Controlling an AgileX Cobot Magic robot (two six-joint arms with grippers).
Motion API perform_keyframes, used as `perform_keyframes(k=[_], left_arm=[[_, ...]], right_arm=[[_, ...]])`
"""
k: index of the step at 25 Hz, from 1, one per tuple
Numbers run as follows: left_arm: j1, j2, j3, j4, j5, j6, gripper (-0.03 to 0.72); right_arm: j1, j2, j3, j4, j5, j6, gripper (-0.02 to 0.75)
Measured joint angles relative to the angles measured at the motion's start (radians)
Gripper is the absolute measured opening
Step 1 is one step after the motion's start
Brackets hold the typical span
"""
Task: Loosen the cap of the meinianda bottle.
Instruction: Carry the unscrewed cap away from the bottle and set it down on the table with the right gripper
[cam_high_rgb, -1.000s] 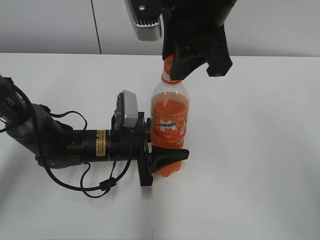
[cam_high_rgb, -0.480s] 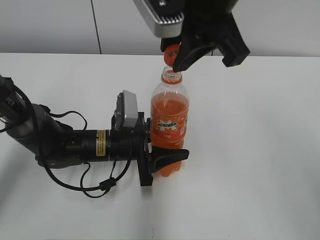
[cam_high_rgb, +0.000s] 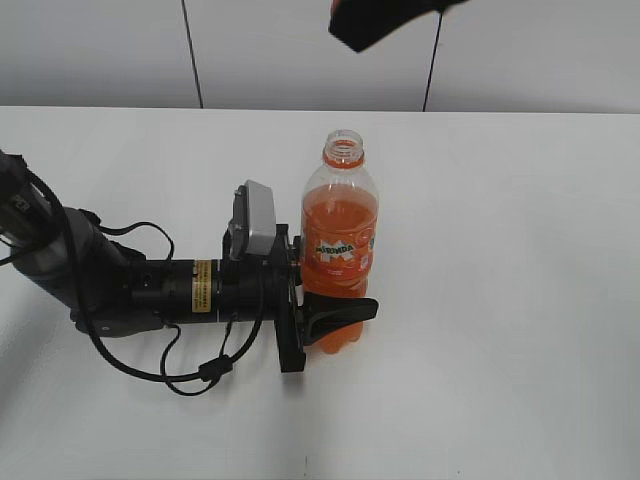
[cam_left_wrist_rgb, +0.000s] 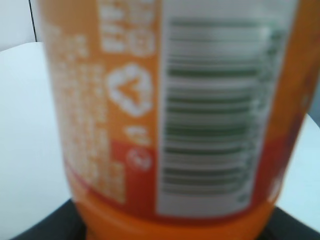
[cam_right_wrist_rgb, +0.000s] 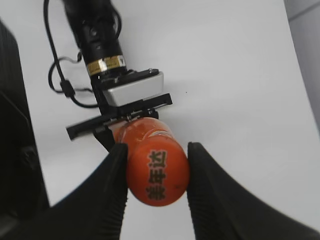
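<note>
white table (cam_high_rgb: 520, 300): left gripper (cam_high_rgb: 335, 312) clamps bottle (cam_high_rgb: 340, 240); right gripper (cam_right_wrist_rgb: 156, 170), mostly cropped, pinches cap (cam_right_wrist_rgb: 157, 172).

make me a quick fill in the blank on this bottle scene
1. The bottle stands upright with its neck ____.
2. The cap is pinched between the ____ gripper's fingers.
3. The left gripper clamps the bottle near its ____.
4. The liquid in the bottle is ____.

Missing words: open; right; base; orange

white table (cam_high_rgb: 520, 300) carries the meinianda bottle (cam_high_rgb: 339, 250).
</note>
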Motion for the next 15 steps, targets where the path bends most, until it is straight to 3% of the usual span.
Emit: perform_keyframes(k=[4,7,10,15], left_arm=[[0.0,0.0,0.0,0.0,0.0,0.0,0.384],[0.0,0.0,0.0,0.0,0.0,0.0,0.384],[0.0,0.0,0.0,0.0,0.0,0.0,0.384],[0.0,0.0,0.0,0.0,0.0,0.0,0.384]], right_arm=[[0.0,-0.006,-0.032,-0.007,0.0,0.439,0.272],[0.0,-0.006,-0.034,-0.013,0.0,0.656,0.272],[0.0,-0.006,-0.034,-0.07,0.0,0.797,0.272],[0.0,-0.006,-0.034,-0.177,0.0,0.841,0.271]])
